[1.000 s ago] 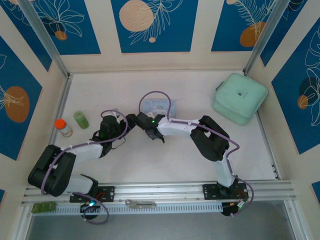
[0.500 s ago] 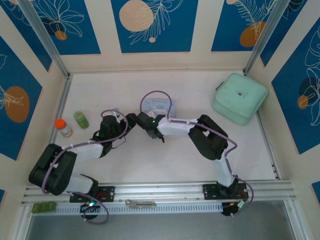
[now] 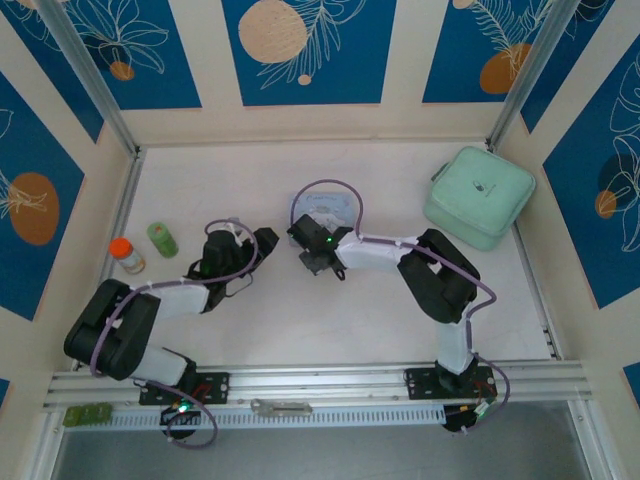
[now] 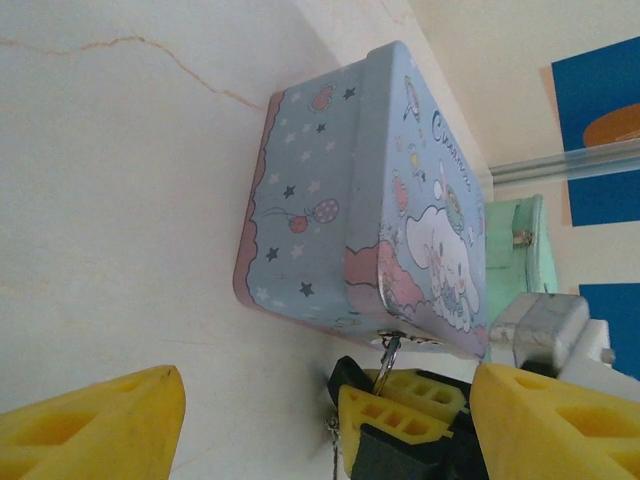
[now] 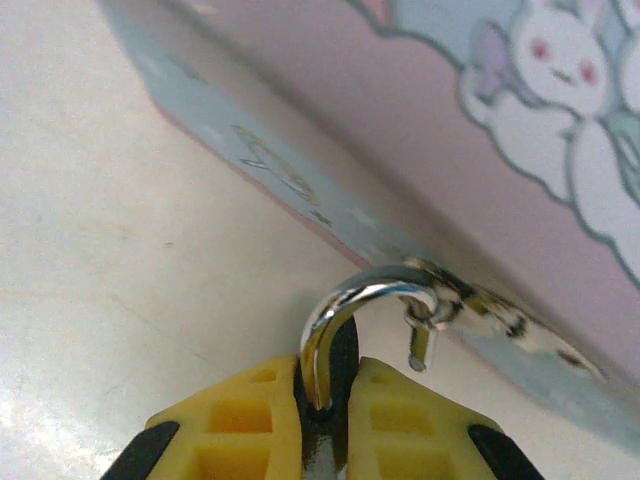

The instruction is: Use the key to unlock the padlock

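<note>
The pale-blue cartoon tin [image 3: 325,208] [image 4: 370,200] lies mid-table. The padlock [image 5: 330,360] is a dark body with a silver shackle [image 5: 345,300]. The shackle hooks through the tin's hasp [image 5: 470,305], and its free end [image 5: 420,348] hangs out of the body. My right gripper [image 5: 325,378] [image 3: 308,250] is shut on the padlock's body, at the tin's near edge. My left gripper [image 4: 330,400] [image 3: 258,243] stands wide open just left of it, its fingers [image 4: 100,430] apart and higher than the right gripper's fingers [image 4: 410,405]. A thin metal piece [image 4: 331,440] dangles beside the padlock; it may be the key.
A mint-green case [image 3: 478,197] sits at the back right. An orange-capped bottle [image 3: 126,255] and a green one [image 3: 162,239] stand at the left. A flat grey metal bar [image 3: 282,407] lies on the front rail.
My right gripper has shifted right with the padlock, and the tin has slid a little right and back with it. The left gripper has followed slightly to the right.
</note>
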